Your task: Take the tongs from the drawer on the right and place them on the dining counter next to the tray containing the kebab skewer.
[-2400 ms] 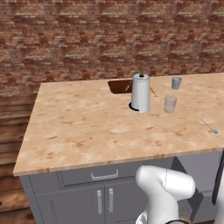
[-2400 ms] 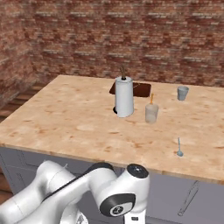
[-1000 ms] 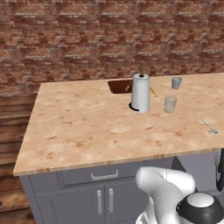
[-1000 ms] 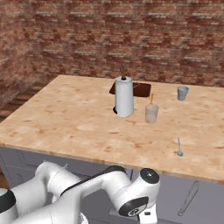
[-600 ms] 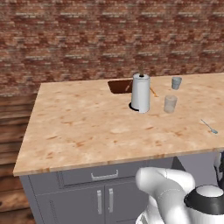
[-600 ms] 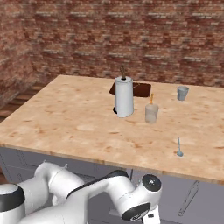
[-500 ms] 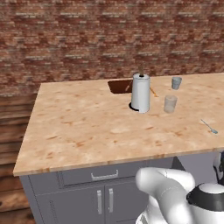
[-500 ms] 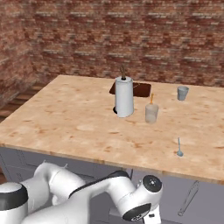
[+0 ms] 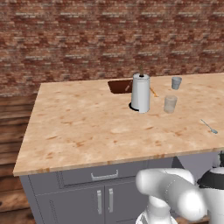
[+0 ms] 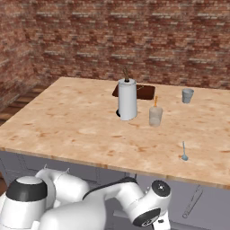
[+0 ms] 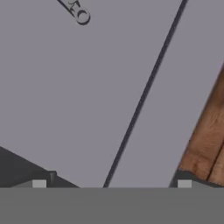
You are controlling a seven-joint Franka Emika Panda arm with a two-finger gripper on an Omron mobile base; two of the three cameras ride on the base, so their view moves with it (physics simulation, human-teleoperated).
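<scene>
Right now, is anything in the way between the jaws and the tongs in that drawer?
Nothing visible is. The jaws stand open over the grey drawer; the tongs lie further along it, at the top edge of the hand view.

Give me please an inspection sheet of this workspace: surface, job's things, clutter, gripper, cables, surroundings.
Surface: dining counter, peach speckled stone on grey cabinets.
Job's things: tongs lie in the open grey drawer at the right base view's lower right; their tip shows in the hand view. Tray sits behind the paper-towel roll; kebab skewer in it.
Clutter: two glasses, a spoon.
Gripper: open, low over the drawer, holding nothing.
Cables: nothing seen.
Surroundings: brick wall, wooden floor.
</scene>
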